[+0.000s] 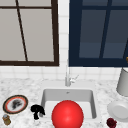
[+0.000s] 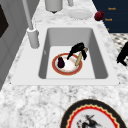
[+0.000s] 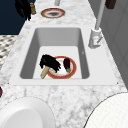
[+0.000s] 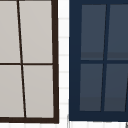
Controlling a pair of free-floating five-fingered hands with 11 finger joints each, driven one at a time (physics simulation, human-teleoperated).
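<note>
The marble tabletop (image 2: 37, 100) runs round the sink (image 2: 99, 53) on all sides, with only a narrow strip along its front edge. The basin's walls box your working room; the faucet (image 2: 32, 37) stands on the back rim, well apart from the hands.

On the basin floor lies a red-rimmed plate (image 2: 67, 73), with open floor between it and every wall.

Out on the tabletop, a patterned plate (image 1: 25, 100) lies left of the sink and a white plate (image 1: 120, 110) right of it.

Your right hand (image 2: 76, 48) hangs low inside the basin above the red-rimmed plate's edge, fingers curled round a wooden stick (image 2: 79, 58) that slants down to the rim.

Your left hand (image 1: 37, 110) hovers just off the sink's left front corner, fingers drooping loosely, holding nothing, near a small jar (image 1: 6, 120).

An eggplant (image 2: 61, 62) lies on the red-rimmed plate, apart from the stick.
</note>
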